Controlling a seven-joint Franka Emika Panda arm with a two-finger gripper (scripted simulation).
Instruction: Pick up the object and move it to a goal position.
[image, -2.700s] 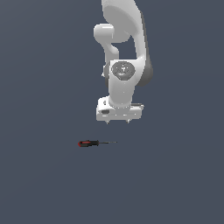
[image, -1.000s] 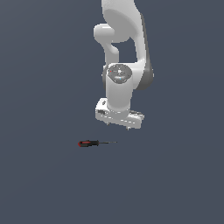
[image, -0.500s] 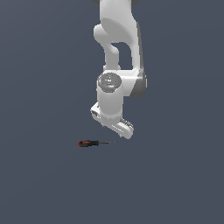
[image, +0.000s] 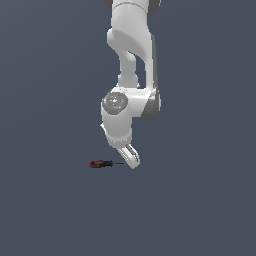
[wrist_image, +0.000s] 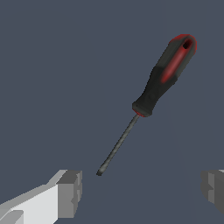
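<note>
The screwdriver (image: 102, 163) lies flat on the dark grey floor, red-and-black handle toward the exterior view's left, thin shaft pointing toward the exterior view's right. In the wrist view the screwdriver (wrist_image: 154, 94) lies diagonally, its tip just beyond the fingers. My gripper (image: 131, 161) hangs low over the floor at the shaft's tip end, to the exterior view's right of the handle. In the wrist view my gripper (wrist_image: 141, 194) is open and empty; one finger (wrist_image: 70, 193) and the other finger at the frame edge stand wide apart. It touches nothing.
The white arm (image: 131, 65) rises from the gripper to the top of the exterior view. The plain dark grey floor (image: 200, 200) stretches all around.
The arm has come down and swung toward the exterior view's left, and the wrist has turned. The gripper now sits low beside the screwdriver's tip. The screwdriver has not moved.
</note>
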